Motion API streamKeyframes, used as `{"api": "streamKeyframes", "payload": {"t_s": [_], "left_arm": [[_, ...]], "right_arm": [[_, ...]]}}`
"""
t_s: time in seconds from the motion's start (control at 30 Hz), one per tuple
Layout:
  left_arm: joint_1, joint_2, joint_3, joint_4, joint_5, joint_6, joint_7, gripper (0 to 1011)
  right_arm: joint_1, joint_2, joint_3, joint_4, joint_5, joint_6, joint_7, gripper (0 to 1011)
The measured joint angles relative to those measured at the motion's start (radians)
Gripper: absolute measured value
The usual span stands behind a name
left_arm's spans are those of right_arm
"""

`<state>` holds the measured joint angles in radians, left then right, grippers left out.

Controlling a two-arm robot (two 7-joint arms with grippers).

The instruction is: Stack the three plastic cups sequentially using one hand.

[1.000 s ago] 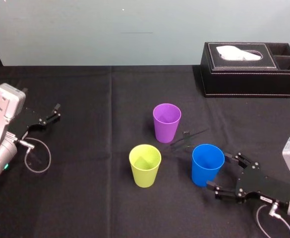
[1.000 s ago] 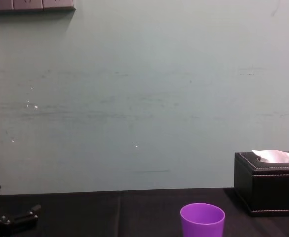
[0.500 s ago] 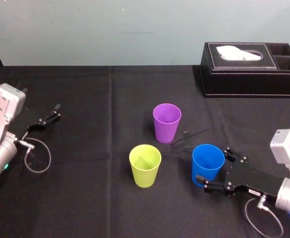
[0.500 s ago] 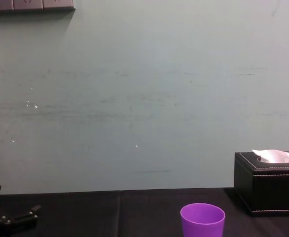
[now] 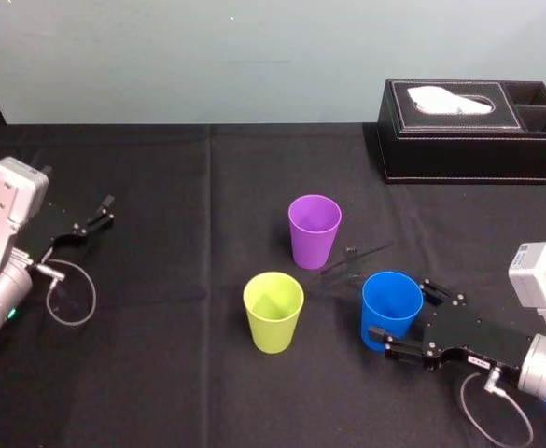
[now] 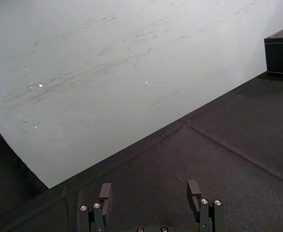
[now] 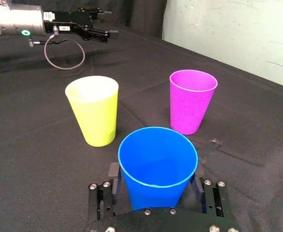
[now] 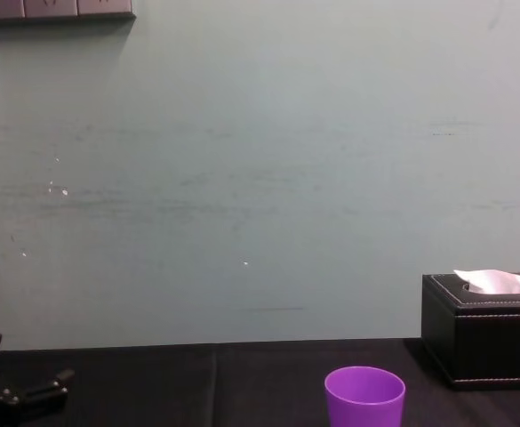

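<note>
Right claw (image 5: 401, 313) is wide, straddling the blue cup (image 7: 156, 164) on the table (image 5: 161, 373), near the green cup (image 5: 273, 311) and purple cup (image 5: 314, 230). An off-centre squeeze could tip or squash the cup. Left claw (image 5: 97, 217) is parked far left, fingers spread.

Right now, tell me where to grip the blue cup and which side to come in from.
Grip the blue cup across its wall near mid-height, coming in level from the robot's right. It stands upright, mouth up, so a side pinch suits it. The yellow-green cup and purple cup stand to its left, and the open right gripper brackets it from the right.
</note>
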<state>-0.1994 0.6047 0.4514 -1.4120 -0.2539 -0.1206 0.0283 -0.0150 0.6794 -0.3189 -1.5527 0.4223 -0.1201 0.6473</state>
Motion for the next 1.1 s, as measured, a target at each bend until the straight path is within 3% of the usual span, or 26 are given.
{"api": "streamKeyframes", "payload": {"t_s": [0.2, 0.3, 1.1], "left_arm": [[0.0, 0.0, 0.0, 0.0, 0.0, 0.0, 0.0, 1011], [0.0, 0.0, 0.0, 0.0, 0.0, 0.0, 0.0, 1011], [0.0, 0.0, 0.0, 0.0, 0.0, 0.0, 0.0, 1011]], "right_arm": [[-0.001, 0.001, 0.001, -0.001, 0.0, -0.001, 0.0, 757], [-0.001, 0.001, 0.001, -0.001, 0.0, -0.001, 0.0, 737], [-0.01, 0.006, 0.01, -0.021, -0.001, 0.004, -0.02, 722]]}}
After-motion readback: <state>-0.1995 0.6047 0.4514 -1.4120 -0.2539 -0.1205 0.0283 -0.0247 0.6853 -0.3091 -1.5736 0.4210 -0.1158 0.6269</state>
